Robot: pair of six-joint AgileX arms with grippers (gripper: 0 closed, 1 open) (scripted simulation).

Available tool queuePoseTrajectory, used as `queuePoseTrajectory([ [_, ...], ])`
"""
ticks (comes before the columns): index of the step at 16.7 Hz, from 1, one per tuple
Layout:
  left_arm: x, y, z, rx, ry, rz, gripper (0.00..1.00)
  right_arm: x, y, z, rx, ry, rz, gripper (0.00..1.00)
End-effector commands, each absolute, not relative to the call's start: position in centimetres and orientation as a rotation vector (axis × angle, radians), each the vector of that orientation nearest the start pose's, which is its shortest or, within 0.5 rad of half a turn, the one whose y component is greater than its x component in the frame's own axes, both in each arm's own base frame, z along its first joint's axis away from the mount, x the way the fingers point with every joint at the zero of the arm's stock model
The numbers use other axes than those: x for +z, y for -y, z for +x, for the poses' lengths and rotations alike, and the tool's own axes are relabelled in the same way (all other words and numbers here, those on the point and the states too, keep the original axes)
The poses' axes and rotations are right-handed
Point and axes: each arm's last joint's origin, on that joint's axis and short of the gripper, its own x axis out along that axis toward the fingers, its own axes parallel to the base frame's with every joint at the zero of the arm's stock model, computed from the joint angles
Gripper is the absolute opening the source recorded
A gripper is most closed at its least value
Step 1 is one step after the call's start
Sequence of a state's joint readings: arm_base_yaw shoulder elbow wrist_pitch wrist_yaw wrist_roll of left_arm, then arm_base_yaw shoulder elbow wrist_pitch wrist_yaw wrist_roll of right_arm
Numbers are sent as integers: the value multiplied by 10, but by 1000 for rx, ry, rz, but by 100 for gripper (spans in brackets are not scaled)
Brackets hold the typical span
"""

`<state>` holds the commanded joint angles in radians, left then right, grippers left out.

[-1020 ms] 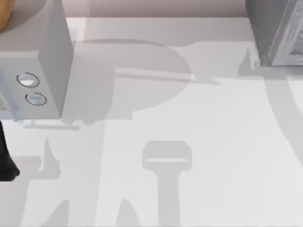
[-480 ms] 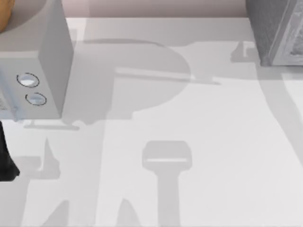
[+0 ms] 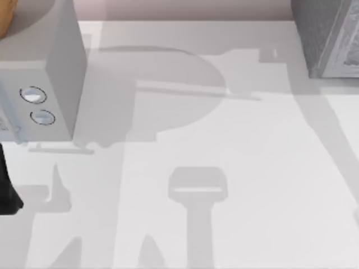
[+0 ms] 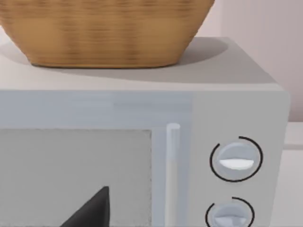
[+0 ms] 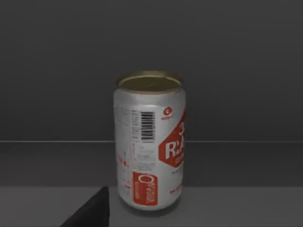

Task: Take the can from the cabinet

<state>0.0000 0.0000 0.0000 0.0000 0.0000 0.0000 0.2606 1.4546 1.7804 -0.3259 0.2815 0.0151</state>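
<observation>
Points the right gripper (image 5: 92,213) straight into the dark cabinet (image 5: 236,56), from close by. Finds the can (image 5: 149,142) there, standing upright on the shelf inside, a little way in from the front edge, with nothing touching it. Faces the can head-on, most likely so as to reach in level and take it by its round sides without knocking it over. Shows just a dark tip of that gripper low in the right wrist view, short of the can, so cannot tell whether open or closed. From above, places the cabinet at the far right corner of the worktop (image 3: 224,168) and a microwave (image 3: 45,84) at the far left, with a basket (image 4: 104,33) sitting on top. Aims the left gripper (image 4: 92,213) at the microwave door, close to it, probably just to stay out of the way; cannot tell open or closed there either. Needs a slow push forward next, probably, then a firm squeeze, to avoid tipping or dropping such a smooth, tall thing.
</observation>
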Motion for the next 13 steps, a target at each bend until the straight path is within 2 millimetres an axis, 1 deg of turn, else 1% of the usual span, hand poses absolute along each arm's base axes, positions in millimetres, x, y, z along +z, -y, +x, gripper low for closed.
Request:
queuePoseTrajectory([
  [2, 160, 1, 106, 0, 0, 0, 100, 490, -93, 314, -9, 8, 1, 100],
  [4, 160, 1, 106, 0, 0, 0, 100, 484, -105, 325, -10, 9, 1, 100],
  [5, 160, 1, 106, 0, 0, 0, 100, 483, -107, 327, -11, 9, 1, 100],
  [10, 160, 1, 106, 0, 0, 0, 100, 483, -106, 330, -12, 7, 0, 100],
  [13, 160, 1, 106, 0, 0, 0, 100, 485, -107, 347, -11, 10, 1, 100],
])
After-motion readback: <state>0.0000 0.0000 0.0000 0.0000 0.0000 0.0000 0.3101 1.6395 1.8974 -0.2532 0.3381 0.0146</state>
